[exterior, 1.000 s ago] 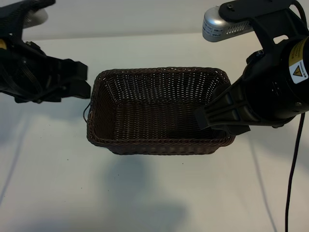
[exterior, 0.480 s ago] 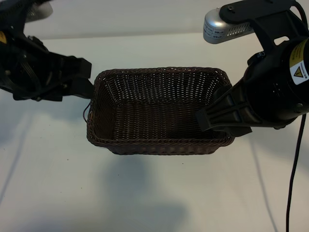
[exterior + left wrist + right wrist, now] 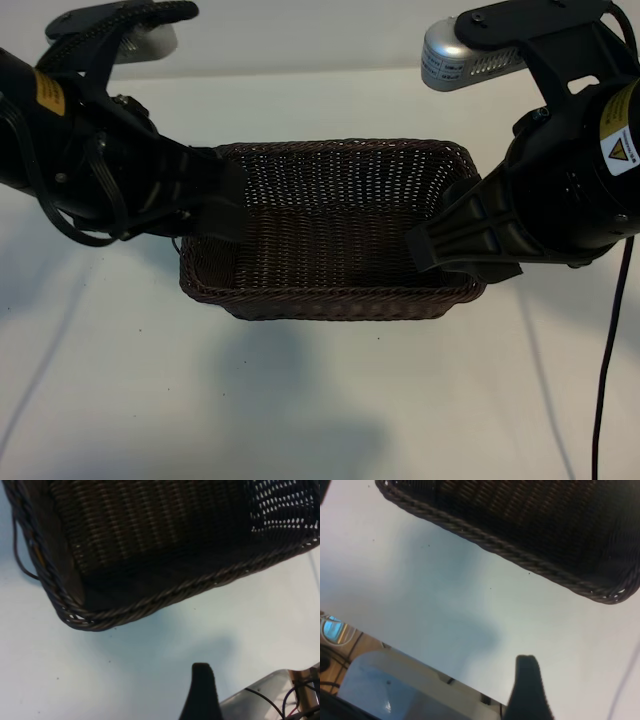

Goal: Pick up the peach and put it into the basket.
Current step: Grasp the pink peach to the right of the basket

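Left hand point(image 3: 215, 195), a black arm tip, hangs over the left end of the basket point(image 3: 330, 300), its fingers spread fairly wide and holding nothing; no peach appears in any view. At the other end, the right hand point(image 3: 460, 245) sits over the basket's right rim, likewise parted and empty. Only the exterior view shows both arms and the whole rectangular basket, dark brown wicker with sloping sides and rounded corners, resting on the white surface point(image 3: 320, 400). Up close, the left wrist view picks out the twisted braid of the rim, a loose strand curling off one corner, and light through the open weave. Along the right wrist view runs a stretch of rim over bare matte surface.
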Robot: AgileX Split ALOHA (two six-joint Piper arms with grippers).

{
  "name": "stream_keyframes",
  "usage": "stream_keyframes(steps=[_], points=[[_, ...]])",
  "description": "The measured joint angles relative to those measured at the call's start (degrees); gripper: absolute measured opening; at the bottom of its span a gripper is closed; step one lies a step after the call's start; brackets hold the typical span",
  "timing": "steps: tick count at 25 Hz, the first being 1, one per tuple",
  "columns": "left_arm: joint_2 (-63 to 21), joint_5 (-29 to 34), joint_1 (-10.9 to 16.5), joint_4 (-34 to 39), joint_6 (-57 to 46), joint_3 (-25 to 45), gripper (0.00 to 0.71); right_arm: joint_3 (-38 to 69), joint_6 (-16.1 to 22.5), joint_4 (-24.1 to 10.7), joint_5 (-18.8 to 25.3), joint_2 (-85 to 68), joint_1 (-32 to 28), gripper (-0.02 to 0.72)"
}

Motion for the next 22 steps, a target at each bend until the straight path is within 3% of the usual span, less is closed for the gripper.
stream_keyframes(steps=[15, 22], points=[[-3.07, -1.28, -0.70, -2.46, -3.08, -0.05, 0.541, 0.00, 0.95, 0.00, 0.78, 0.00, 0.00, 0.520], [-3.07, -2.42, -4.70, -1.57, -4.84, -0.05, 0.532, 0.00, 0.99, 0.00, 0.90, 0.00, 0.00, 0.520]])
